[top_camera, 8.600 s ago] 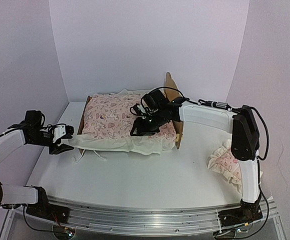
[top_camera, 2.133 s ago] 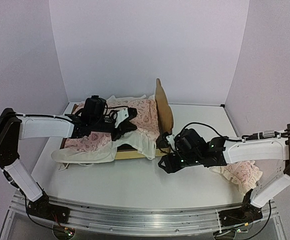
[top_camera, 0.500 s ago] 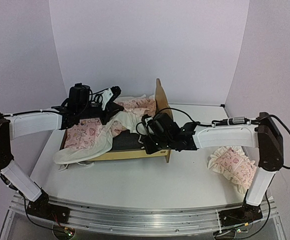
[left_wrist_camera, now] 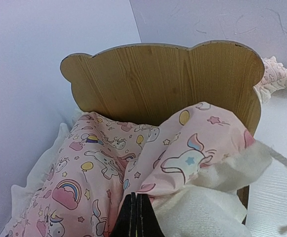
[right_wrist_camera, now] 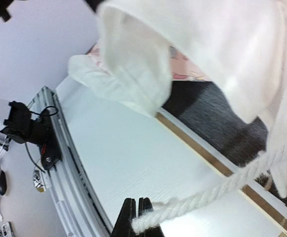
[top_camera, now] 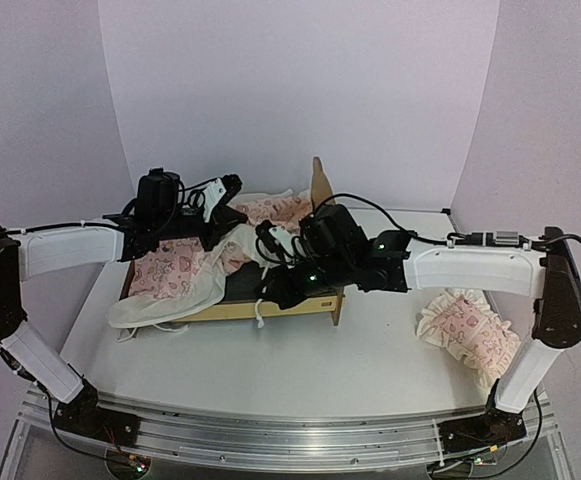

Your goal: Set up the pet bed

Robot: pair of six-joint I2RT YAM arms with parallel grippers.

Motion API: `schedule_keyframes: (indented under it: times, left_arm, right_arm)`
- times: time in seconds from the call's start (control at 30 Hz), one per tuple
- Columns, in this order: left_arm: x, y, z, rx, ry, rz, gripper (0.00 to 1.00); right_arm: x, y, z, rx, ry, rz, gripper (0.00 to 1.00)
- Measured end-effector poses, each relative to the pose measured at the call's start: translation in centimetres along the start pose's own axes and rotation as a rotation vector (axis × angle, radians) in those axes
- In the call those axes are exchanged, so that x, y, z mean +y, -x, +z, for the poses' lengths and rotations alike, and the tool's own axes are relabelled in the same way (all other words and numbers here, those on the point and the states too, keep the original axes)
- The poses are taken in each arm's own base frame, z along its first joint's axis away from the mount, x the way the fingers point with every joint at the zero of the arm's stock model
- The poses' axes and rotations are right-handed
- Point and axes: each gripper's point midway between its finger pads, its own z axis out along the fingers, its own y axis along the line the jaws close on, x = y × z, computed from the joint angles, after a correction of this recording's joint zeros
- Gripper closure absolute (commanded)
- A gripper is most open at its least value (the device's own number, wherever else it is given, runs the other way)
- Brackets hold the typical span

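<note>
**Pet bed (top_camera: 220, 312) stands slightly left of centre, half uncovered**

Count: one pet bed, one quilt, one pillow, two grippers. The pet bed is a small pale-wood frame on short legs. Its bear-ear headboard (left_wrist_camera: 168, 79) stands at the right end, where the dark grey fabric base (right_wrist_camera: 207, 118) shows bare. It rests on the white table (top_camera: 300, 390), toward the far wall.

The pink cartoon-print quilt with white backing (top_camera: 170, 272) is bunched over the bed's left part and spills off its near-left corner. The left gripper (left_wrist_camera: 136, 215), jaws pressed together, pinches a fold of the quilt held up above the bed. The right gripper (right_wrist_camera: 137, 217), jaws closed, clamps the end of a white twisted cord (right_wrist_camera: 207, 190) running from the quilt's edge across the near rail.

The ruffled pink pillow (top_camera: 465, 330) lies on the table, well to the right.
</note>
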Motion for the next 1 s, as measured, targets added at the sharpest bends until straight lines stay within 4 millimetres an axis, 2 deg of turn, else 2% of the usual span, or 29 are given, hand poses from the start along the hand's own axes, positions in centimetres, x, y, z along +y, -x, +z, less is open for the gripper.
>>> schedule_keyframes:
  times: [0.07,0.1,0.17,0.23,0.37,0.5,0.7,0.87,1.0]
  left_arm:
    - [-0.1,-0.2,0.0,0.004,-0.001,-0.001,1.0]
    - [-0.1,-0.2,0.0,0.005,0.0,0.001,1.0]
    - [-0.1,-0.3,0.0,0.006,0.001,0.007,1.0]
    - [-0.1,-0.4,0.0,0.008,0.001,0.013,1.0]
    - [-0.2,-0.9,-0.1,0.019,0.003,0.019,1.0]
    - [-0.1,-1.5,-0.3,0.038,0.006,0.026,1.0]
    - [-0.4,-2.8,-0.7,0.071,0.004,0.029,1.0]
    - [-1.8,-4.0,-1.1,0.093,-0.046,0.011,1.0]
    - [-3.0,-4.8,-1.2,0.098,-0.095,-0.006,1.0]
  right_arm:
    - [1.3,0.4,-0.1,-0.004,0.038,-0.008,0.9]
    - [1.6,0.5,-0.1,-0.005,0.046,-0.008,0.82]
    - [1.6,0.4,0.1,0.007,0.041,-0.008,0.66]
    - [0.8,-0.4,0.5,0.046,0.007,0.005,0.61]
    - [-1.9,-3.1,1.3,0.166,-0.122,0.014,0.59]
    - [-4.4,-4.8,0.4,0.24,-0.245,-0.025,0.58]
    - [-7.8,-4.0,-1.1,0.235,-0.372,-0.052,0.51]
    - [-10.3,-2.9,-2.1,0.22,-0.444,-0.042,0.54]
    - [-10.9,-1.0,-1.9,0.189,-0.467,-0.057,0.57]
